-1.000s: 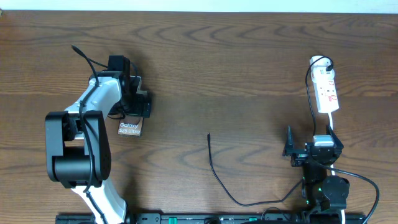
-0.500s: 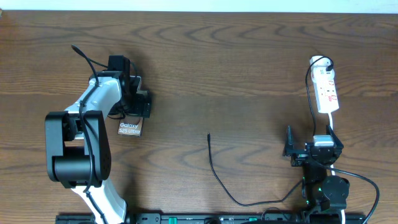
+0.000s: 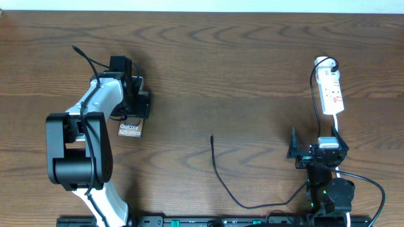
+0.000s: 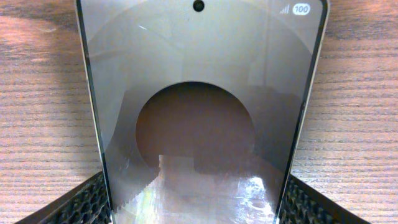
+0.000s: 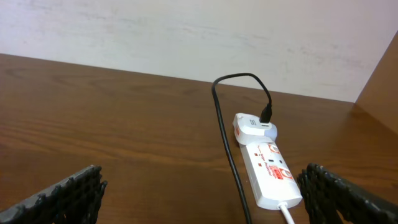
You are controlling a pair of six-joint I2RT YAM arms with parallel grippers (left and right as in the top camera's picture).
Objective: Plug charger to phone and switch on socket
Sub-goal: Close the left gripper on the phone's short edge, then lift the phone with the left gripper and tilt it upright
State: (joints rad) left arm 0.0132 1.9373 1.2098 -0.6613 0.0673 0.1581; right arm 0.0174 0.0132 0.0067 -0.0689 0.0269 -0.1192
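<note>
The phone [image 3: 131, 130] lies screen up on the table at the left, its "Galaxy" lettering showing. My left gripper [image 3: 136, 106] is closing on it. In the left wrist view the phone [image 4: 199, 93] fills the frame and my left gripper [image 4: 194, 202] has a finger against each long edge. The charger cable [image 3: 218, 170] lies loose in the middle with its plug tip [image 3: 211, 136] free. The socket [image 3: 332, 91] is a white strip at the right, also in the right wrist view [image 5: 270, 168]. My right gripper [image 3: 315, 144] is open and empty just short of it [image 5: 202, 193].
The charger cable [image 5: 227, 137] runs beside the strip and up to a white adapter [image 5: 254, 126] plugged in at its far end. A white cord [image 5: 287, 213] leaves the strip's near end. A pale wall stands behind the table's far edge.
The phone has shifted slightly to the left as my left gripper closes. The right arm and the cable have not moved.
</note>
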